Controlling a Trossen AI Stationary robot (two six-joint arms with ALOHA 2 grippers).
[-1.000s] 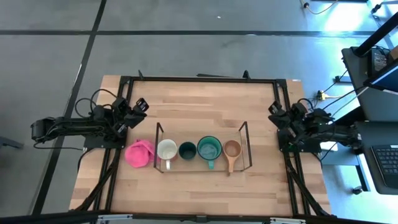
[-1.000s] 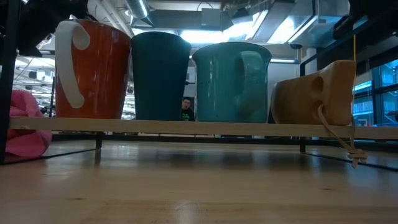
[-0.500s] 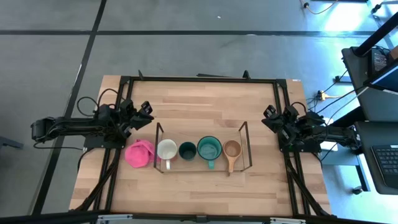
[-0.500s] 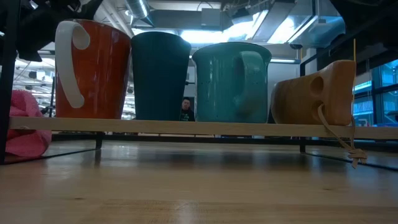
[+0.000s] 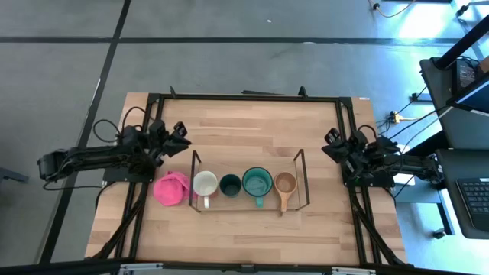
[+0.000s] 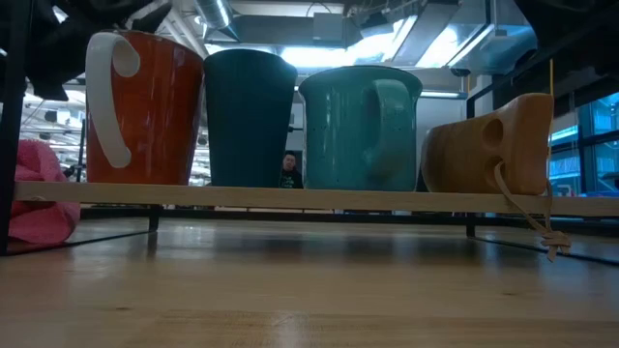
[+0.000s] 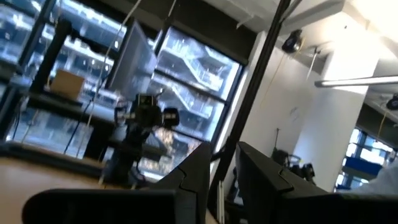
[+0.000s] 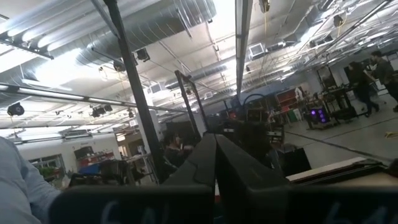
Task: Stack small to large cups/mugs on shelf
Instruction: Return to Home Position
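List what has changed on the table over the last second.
The left claw edged slightly toward the table's middle. The right claw did likewise, then stopped. Neither took hold of or let go of anything. The four cups stayed in their row on the shelf, and the pink item stayed beside it.

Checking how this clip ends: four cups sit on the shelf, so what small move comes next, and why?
Probably move both arms further in toward the cups: the left gripper and right gripper hover clear of the shelf, and all four cups stand on it.
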